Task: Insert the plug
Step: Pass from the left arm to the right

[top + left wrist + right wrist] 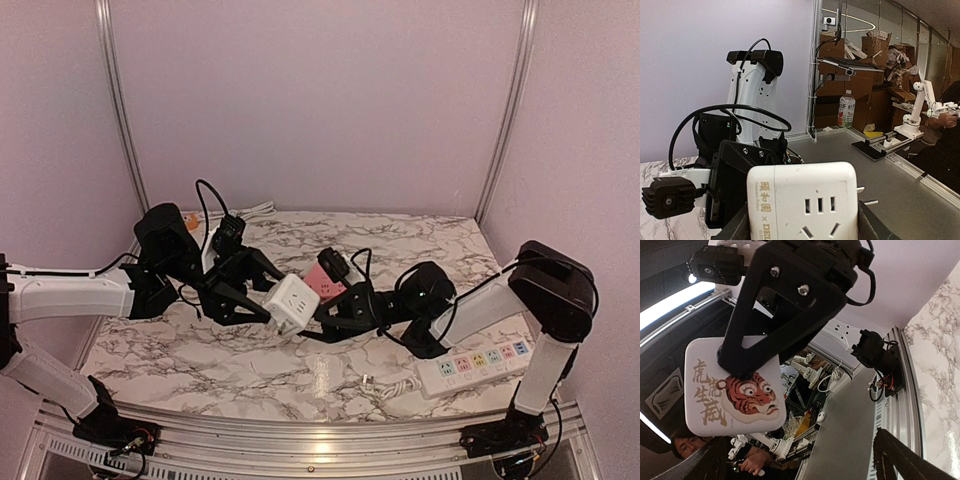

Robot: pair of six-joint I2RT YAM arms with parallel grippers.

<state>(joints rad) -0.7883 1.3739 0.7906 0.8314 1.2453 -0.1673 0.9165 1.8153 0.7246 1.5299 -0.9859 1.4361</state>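
**Held adapter and its surroundings.** The white cube adapter [293, 303] sits over the middle of the marble table [200, 360]. The left gripper [272, 303] pinches it from the left, one finger on each of two opposite faces. Just right of the cube is a pink socket adapter, partly covered by the right arm's wrist. The right gripper [328, 311] faces the cube from the right and stands close beside it. Its fingers [900, 460] are spread wide and hold nothing. The power strip [478, 362], with its row of coloured sockets, lies on the table well apart at the near right. A white cord [395, 385] curls at its left end.

**Differences between views.**
- **Top view:** this alone shows the strip and the layout of the table.
- **Left wrist view:** the cube's socket face and printed lettering are visible, and two metal prongs [860, 189] project from its right side. The right arm stands directly behind.
- **Right wrist view:** looking up from below, it shows a face printed with a tiger head [752, 392]. One black triangular left finger [775, 305] crosses that face. The right fingers flank the frame's lower corners, clear of the cube.
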